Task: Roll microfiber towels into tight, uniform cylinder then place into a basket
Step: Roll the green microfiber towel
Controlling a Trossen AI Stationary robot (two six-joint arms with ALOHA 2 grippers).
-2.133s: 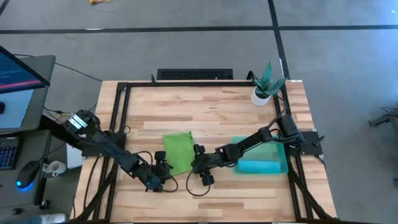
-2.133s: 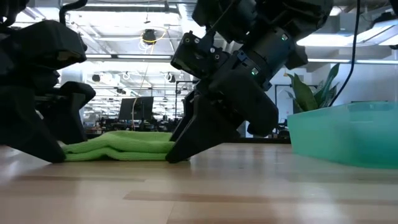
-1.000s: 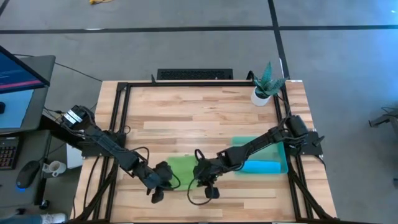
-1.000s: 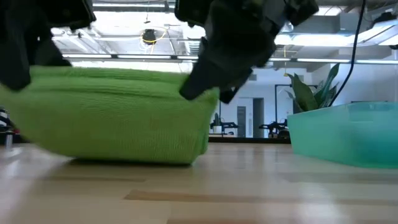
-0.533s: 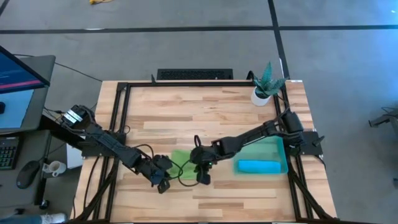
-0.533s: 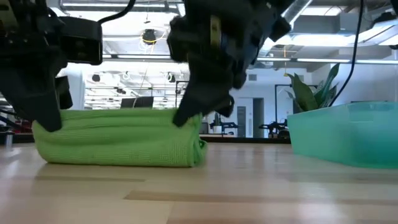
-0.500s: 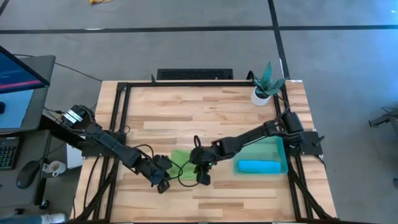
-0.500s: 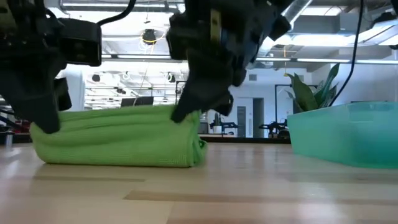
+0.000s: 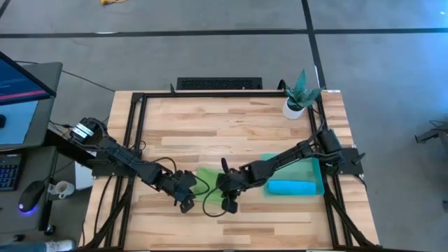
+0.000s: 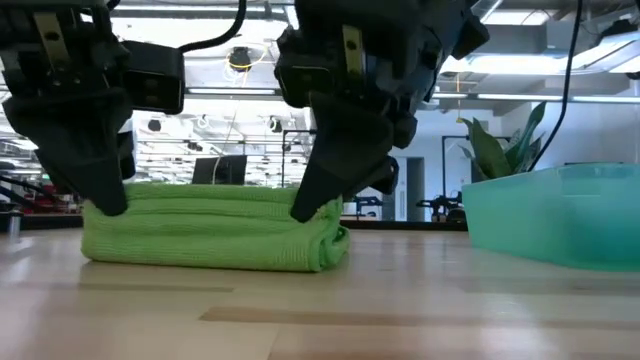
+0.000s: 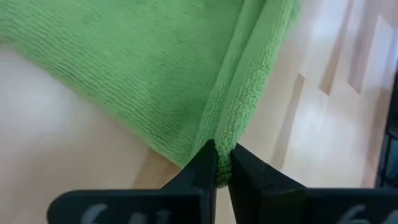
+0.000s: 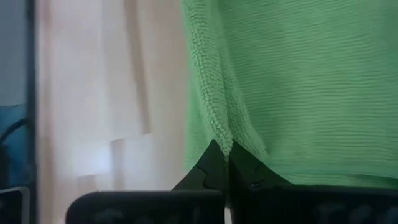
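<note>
The green towel (image 9: pixel 207 178) lies folded in some layers on the wooden counter (image 9: pixel 231 133), near its front edge, between the two arms. On the left, the left pincer (image 9: pixel 185 199) is pressed together on the towel's left edge; in the left wrist view its tips pinch the thick folded hem (image 11: pixel 239 118). In the middle the cloth makes a low, flat bundle with a rounded fold at its right end (image 10: pixel 335 245), so it is not yet a tight cylinder. The right pincer (image 9: pixel 225 192) pinches the right edge in the same way. Further right stands the teal basket (image 9: pixel 269 159), and a blue towel (image 9: pixel 294 187) already lies inside it.

I judge that the towel is light, soft and limp, with a fuzzy surface that does not slip easily. It will sag and unfold if held at one point only, so the best hold is on both ends of the same edge, gripping all layers together
</note>
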